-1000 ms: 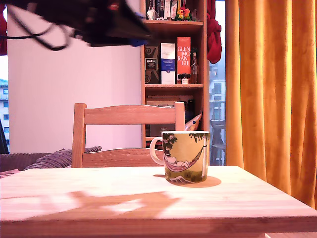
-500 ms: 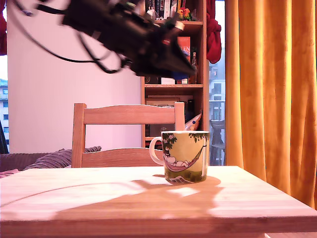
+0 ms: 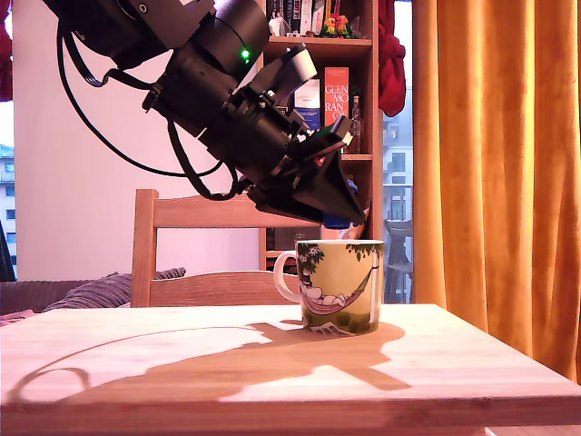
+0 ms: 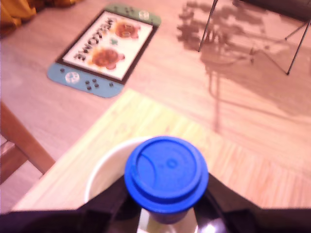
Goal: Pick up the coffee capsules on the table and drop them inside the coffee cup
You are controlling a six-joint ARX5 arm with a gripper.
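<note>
Tool point(image 3: 338, 213) pinches a dark blue coffee capsule point(image 4: 166, 174) between its two black fingers point(image 4: 109, 199), angled down from the exterior view's upper left, tip right over the mouth of the coffee cup point(image 3: 340, 286). In the exterior view only a bit of blue shows at the tool tip just above the cup rim; in the wrist view the capsule's round blue rimmed face fills the centre, with the cup's white inner rim point(image 4: 104, 167) curving behind it. No writing readable on the capsule. Cup stands upright on the tabletop point(image 3: 272, 363), toward the exterior view's right of centre, white handle on that view's left, yellow-green print with a hammock and trees. Arm's shadow lies across the tabletop around the cup. A green light glows on the arm body, black cables loop off it. Behind the tabletop a wooden chair point(image 3: 227, 245) with a slatted back. Further back a bookshelf point(image 3: 318, 100) with boxes; a red box reads "GLEN MO RAN GIE", other labels too small to read. Orange curtain point(image 3: 495, 163) on the exterior view's right. In the wrist view, a mat point(image 4: 104, 46) on the wooden floor reads "WELCOME", shaped like a game console with blue and green ends.
</note>
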